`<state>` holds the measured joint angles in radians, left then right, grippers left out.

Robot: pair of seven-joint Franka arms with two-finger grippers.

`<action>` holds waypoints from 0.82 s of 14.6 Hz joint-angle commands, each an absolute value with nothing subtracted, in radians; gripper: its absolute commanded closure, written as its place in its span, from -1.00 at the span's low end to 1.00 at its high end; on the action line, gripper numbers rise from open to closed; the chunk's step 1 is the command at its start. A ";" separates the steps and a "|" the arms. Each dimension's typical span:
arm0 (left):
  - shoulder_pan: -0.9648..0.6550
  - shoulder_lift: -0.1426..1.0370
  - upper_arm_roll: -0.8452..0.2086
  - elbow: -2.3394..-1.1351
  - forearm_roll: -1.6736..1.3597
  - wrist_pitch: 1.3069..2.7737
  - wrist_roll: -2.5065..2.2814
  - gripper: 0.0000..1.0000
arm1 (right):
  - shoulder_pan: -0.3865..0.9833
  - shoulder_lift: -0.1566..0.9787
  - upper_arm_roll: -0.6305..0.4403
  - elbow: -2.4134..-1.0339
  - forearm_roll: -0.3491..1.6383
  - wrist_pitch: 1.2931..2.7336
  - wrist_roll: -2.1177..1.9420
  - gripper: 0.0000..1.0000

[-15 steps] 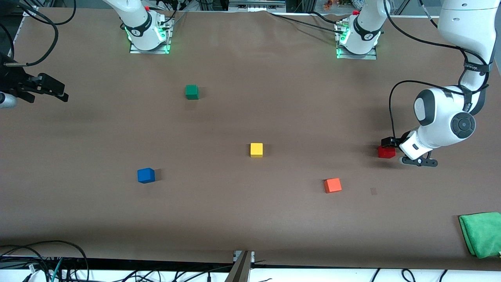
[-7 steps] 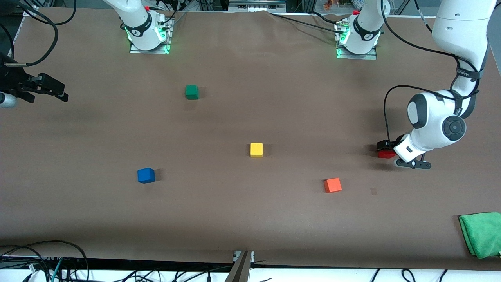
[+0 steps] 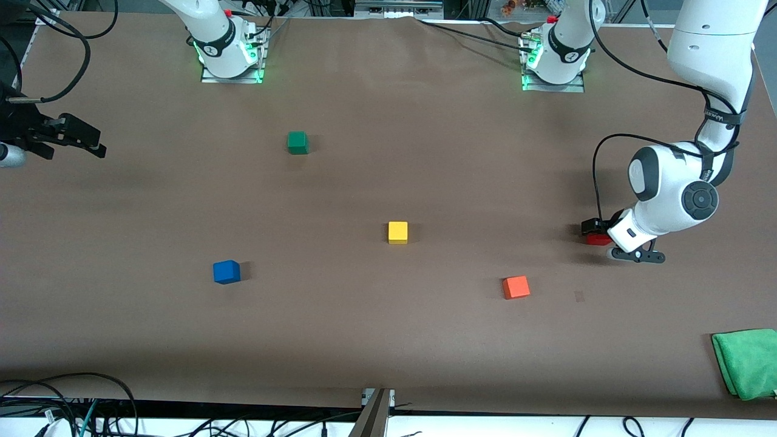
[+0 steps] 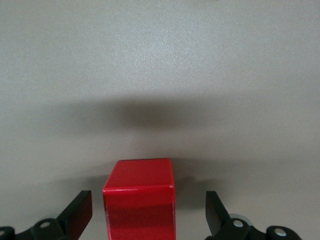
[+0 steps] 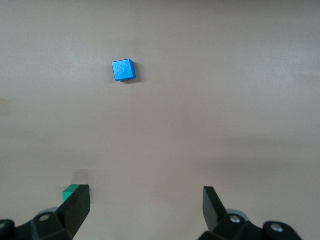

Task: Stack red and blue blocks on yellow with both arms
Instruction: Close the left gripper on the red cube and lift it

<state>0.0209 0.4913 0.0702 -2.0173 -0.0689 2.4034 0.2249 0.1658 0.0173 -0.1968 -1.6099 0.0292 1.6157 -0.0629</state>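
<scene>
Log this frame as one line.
left claw: open, straddling red block | right claw: open, waiting at table edge | blue block, yellow cube: untouched

Brown matte table (image 3: 388,340) w/ even overhead light; green cloth (image 3: 746,363) at the near corner, black cables (image 3: 67,406) along the near edge.

red block (image 3: 600,240) mostly hidden, green cloth (image 3: 748,362) seemingly cut off

No text can be read; arm markings seem illegible.
</scene>
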 commanded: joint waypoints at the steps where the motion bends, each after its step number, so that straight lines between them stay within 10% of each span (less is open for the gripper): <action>1: 0.017 0.499 0.074 -2.003 -0.094 2.404 0.315 -0.01 | 0.167 0.009 -0.198 -1.612 0.023 1.620 -0.078 -0.99; 3: 0.023 0.497 0.075 -2.003 -0.097 2.398 0.409 1.00 | 0.167 0.009 -0.198 -1.612 0.023 1.618 -0.078 -0.99; 12: 0.020 0.442 0.074 -1.906 -0.097 2.172 0.413 1.00 | 0.167 0.009 -0.198 -1.612 0.023 1.617 -0.078 -1.00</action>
<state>0.0232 0.4848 0.0719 -1.9833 -0.0700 2.3212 0.3810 0.1658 0.0174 -0.1969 -1.6099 0.0292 1.6158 -0.0629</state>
